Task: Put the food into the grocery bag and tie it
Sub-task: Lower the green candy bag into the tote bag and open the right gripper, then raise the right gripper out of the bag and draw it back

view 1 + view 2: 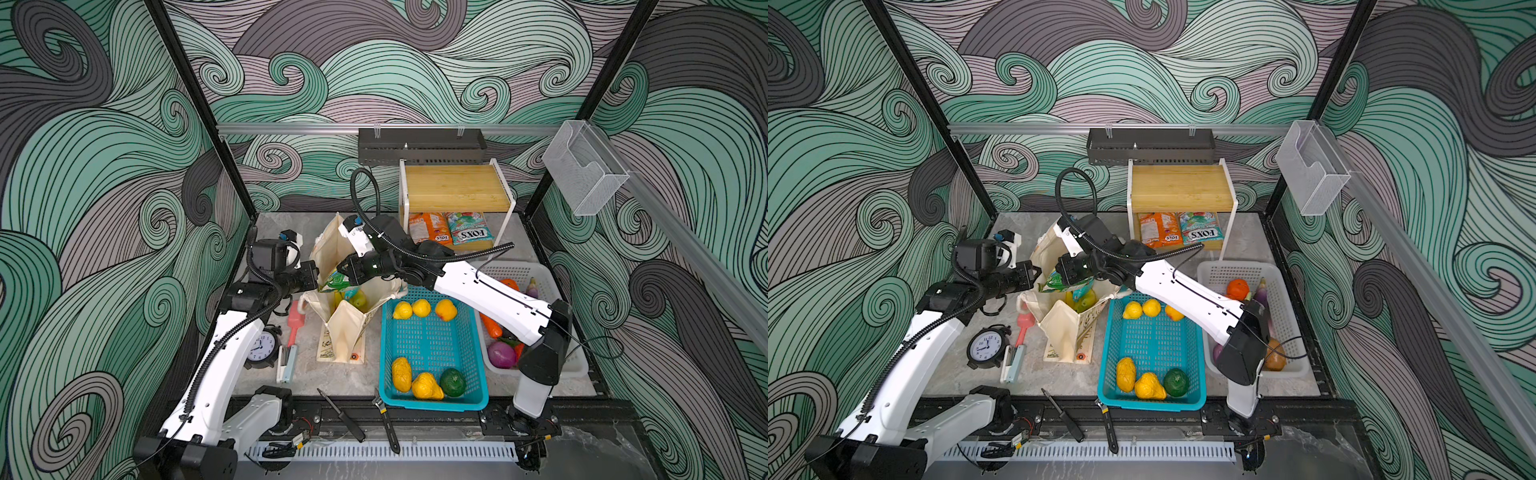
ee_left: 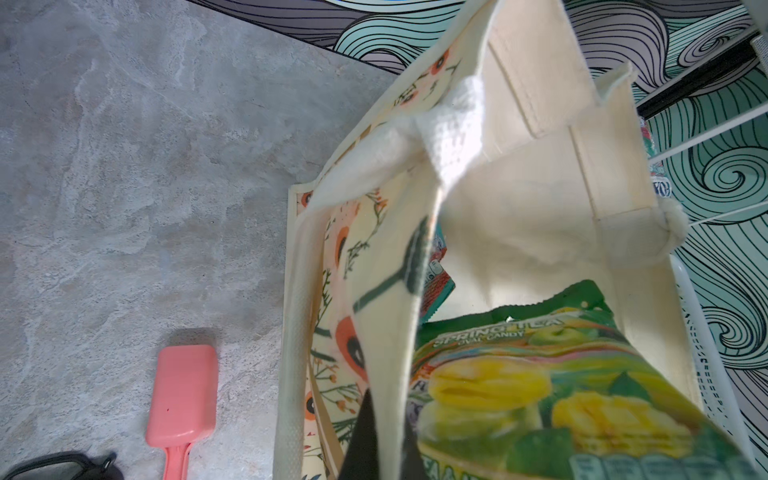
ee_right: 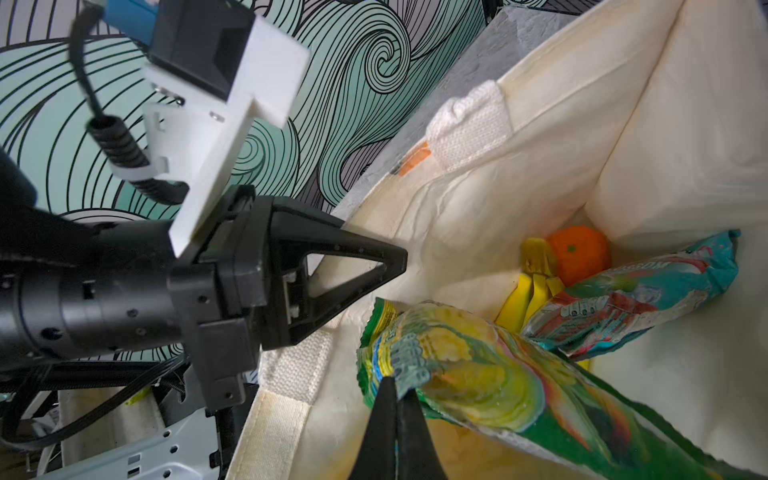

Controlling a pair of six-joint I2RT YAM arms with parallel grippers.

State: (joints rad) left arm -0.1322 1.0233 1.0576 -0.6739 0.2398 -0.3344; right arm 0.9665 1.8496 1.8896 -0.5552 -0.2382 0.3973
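The cream grocery bag (image 1: 345,332) (image 1: 1065,332) stands open at mid-table. My left gripper (image 1: 316,276) (image 2: 384,401) is shut on the bag's left wall at the rim (image 2: 399,332), holding the mouth open. My right gripper (image 1: 343,270) (image 3: 397,384) is shut on one corner of a green-yellow snack packet (image 3: 498,374) (image 2: 540,374), which hangs tilted over the mouth and partly inside. At the bottom of the bag lie a teal-red packet (image 3: 623,299), a banana bunch (image 3: 532,286) and an orange (image 3: 577,253). A white handle (image 3: 469,124) sits on the far rim.
A teal basket (image 1: 432,405) of yellow and green fruit stands right of the bag, with a white basket (image 1: 577,370) of vegetables beyond it. Two packets (image 1: 451,232) lie under a wood-topped shelf (image 1: 457,187). A pink scoop (image 1: 294,322) and a clock (image 1: 262,347) sit left.
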